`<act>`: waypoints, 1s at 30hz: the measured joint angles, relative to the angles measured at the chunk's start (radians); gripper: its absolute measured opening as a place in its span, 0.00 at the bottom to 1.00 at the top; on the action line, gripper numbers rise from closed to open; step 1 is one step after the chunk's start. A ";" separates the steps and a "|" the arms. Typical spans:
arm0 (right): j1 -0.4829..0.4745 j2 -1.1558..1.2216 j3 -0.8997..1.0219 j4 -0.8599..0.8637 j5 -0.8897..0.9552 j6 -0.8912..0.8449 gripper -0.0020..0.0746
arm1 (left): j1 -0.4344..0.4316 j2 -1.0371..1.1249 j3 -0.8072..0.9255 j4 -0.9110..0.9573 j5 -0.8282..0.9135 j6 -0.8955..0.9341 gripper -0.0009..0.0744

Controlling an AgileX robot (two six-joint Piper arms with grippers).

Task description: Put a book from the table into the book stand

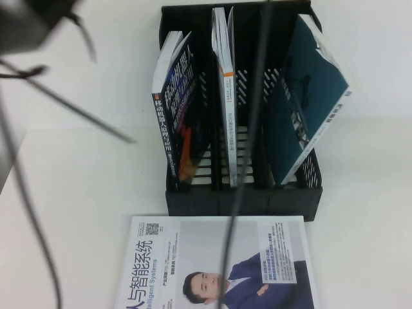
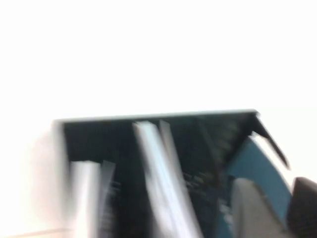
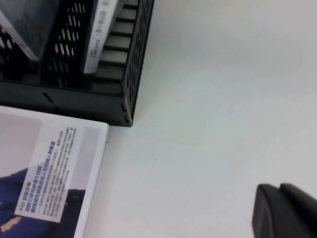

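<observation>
Leftmost, the left gripper (image 2: 277, 214) shows only in its own wrist view, at the edge of a smeared picture, so whether it is open or closed on anything cannot be told. Just ahead of it rises the book stand (image 1: 244, 201), a black rack with three upright slots, standing on the white surface (image 1: 77, 193). The stand's left slot holds a dark blue book (image 1: 179, 109) leaning over. The middle slot holds a grey book with an orange spine band (image 1: 225, 96), upright. The right slot holds the book (image 1: 310, 96), teal back cover outward, foot on the ribbed floor and top tipped out past the rack's right wall; in the left wrist view its teal cover lies close before the gripper. Flat on the surface, touching the stand's front wall, lies a white-and-blue book showing a man in a suit (image 1: 219, 264). Over on the right, the right gripper (image 3: 282, 213) hovers above bare surface, its fingers pressed together with nothing between them. The stand's front corner and the flat book's edge lie well to the left of those fingers.
</observation>
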 joint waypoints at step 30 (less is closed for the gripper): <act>0.000 -0.345 0.147 0.144 -0.043 -0.068 0.03 | 0.000 -0.978 1.274 0.490 -0.488 -0.482 0.01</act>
